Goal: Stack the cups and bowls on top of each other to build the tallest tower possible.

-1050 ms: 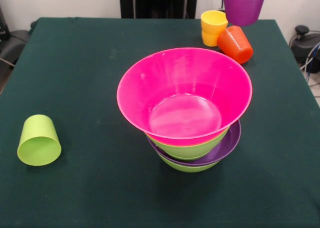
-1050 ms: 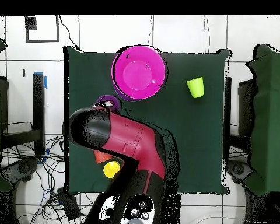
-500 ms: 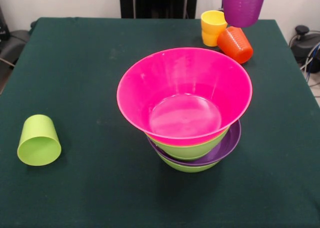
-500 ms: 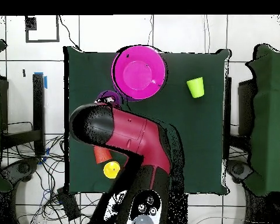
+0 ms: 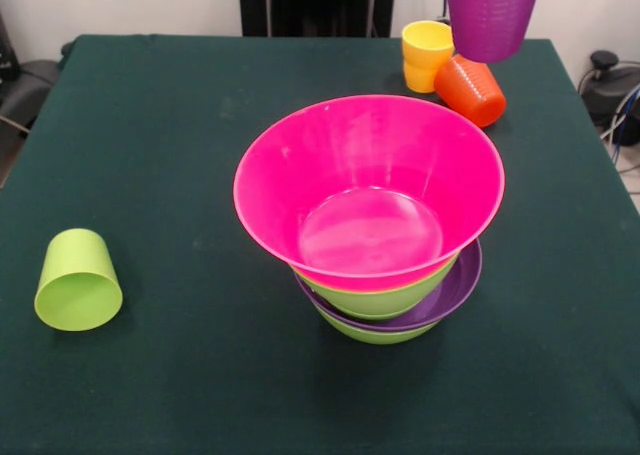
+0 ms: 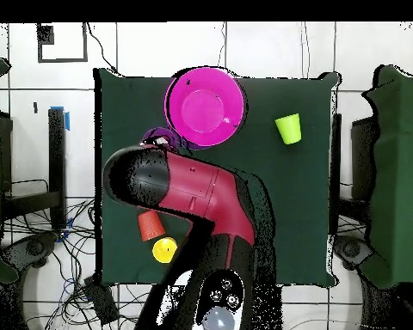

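Purple cup (image 5: 492,15) hangs aloft at upper right, grip unseen; next, lower it into pink bowl (image 5: 369,190)

We find the pink bowl (image 5: 369,190) to be glossy plastic, smooth, with light sheen on its inner floor; the lime green bowl (image 5: 385,297) and purple bowl (image 5: 458,286) beneath it show the same glossy plastic; the purple cup (image 5: 492,15) is translucent plastic with fine ribbing; the orange cup (image 5: 469,88) looks ribbed too; the table (image 5: 160,145) is covered in dark green matt cloth; the arm (image 6: 193,198) has a smooth, glossy red and black shell.
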You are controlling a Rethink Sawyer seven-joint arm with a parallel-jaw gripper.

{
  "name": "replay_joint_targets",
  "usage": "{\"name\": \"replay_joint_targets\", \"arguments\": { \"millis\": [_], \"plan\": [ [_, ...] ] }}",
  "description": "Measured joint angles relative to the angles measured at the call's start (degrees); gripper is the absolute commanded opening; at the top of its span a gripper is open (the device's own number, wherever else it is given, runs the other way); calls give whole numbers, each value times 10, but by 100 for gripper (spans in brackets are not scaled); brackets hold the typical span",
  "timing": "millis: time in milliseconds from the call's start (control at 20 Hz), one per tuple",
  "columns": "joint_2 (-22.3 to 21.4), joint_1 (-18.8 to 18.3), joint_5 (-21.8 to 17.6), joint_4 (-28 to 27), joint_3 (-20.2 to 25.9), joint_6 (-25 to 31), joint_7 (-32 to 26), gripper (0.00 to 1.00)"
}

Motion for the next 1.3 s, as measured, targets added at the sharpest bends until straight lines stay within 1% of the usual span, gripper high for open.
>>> {"name": "replay_joint_targets", "arguments": {
  "millis": [1300],
  "plan": [
    [1,-68,-55,-7,75,0,0,0]
  ]
}}
